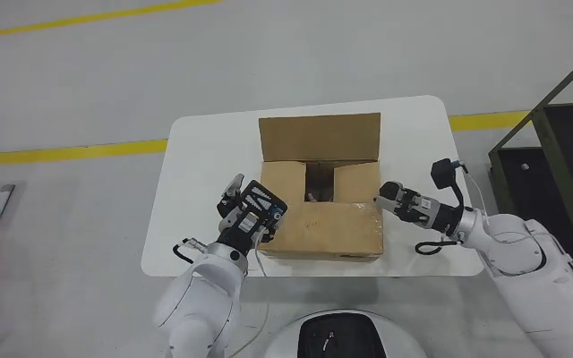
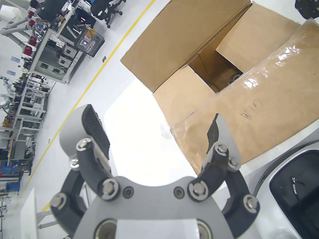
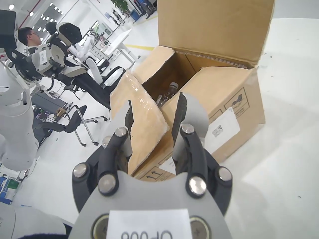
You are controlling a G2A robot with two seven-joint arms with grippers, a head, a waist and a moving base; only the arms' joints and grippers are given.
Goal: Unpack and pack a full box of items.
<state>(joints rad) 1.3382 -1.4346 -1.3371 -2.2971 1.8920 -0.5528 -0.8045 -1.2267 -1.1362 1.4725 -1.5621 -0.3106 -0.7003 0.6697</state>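
A brown cardboard box (image 1: 322,228) stands in the middle of the white table (image 1: 197,179). Its far flap stands upright, the side flaps are folded in, and a taped near flap (image 2: 261,105) lies over the front. Through the gap I see a clear bottle (image 3: 172,88) with a pale cap inside. My left gripper (image 1: 251,192) is open at the box's near left corner (image 2: 154,128), holding nothing. My right gripper (image 1: 383,197) is open at the box's right side, its fingers straddling the corner of the taped flap (image 3: 147,115).
Bare tabletop (image 1: 192,233) lies left of the box, with a narrower strip (image 1: 416,152) on its right. A dark metal rack (image 1: 537,170) stands off the table's right end. The table's near edge runs just behind both grippers.
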